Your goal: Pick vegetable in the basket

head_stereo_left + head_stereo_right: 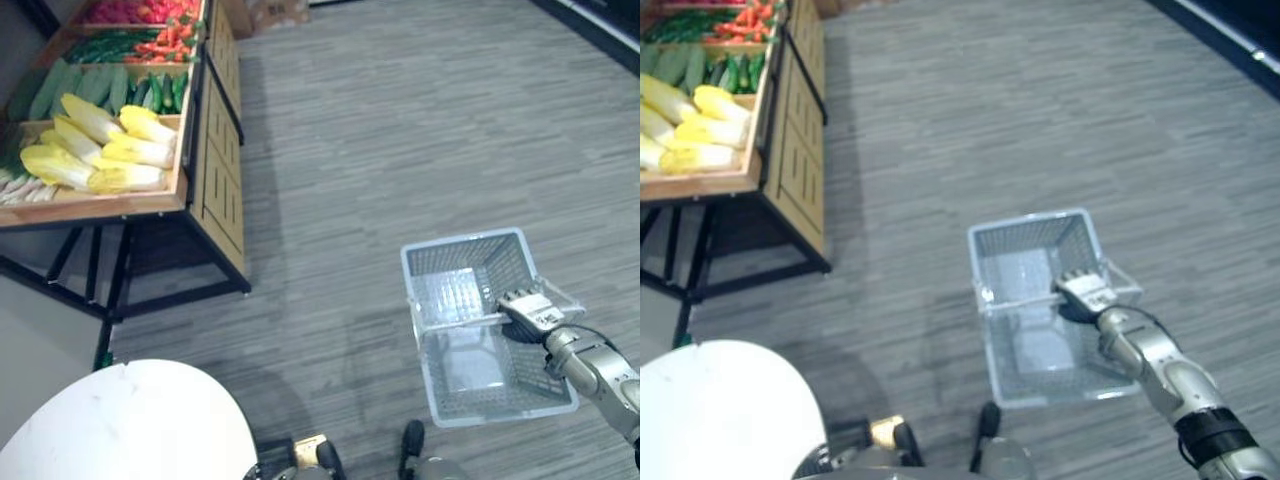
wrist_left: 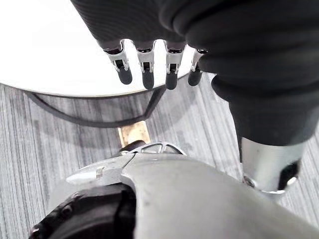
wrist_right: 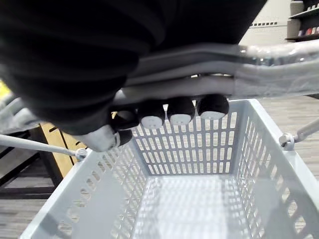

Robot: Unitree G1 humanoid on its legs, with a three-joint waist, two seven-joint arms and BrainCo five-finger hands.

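At lower right of the frame, we are gripping the grey basket (image 1: pixel 462 246) with the right hand (image 1: pixel 527 311), fingers curled round its handles (image 3: pixel 279 69). At upper left, the yellow vegetables (image 1: pixel 100 150) are lying on the wooden stand (image 1: pixel 215 190), well apart from the basket. We are holding the left hand (image 2: pixel 145 69) with fingers straight and uncurled, near the white round table (image 1: pixel 120 425).

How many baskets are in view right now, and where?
1. The grey basket is to the right of the vegetable stand, its handle gripped by the right hand. The left hand is idle and open.
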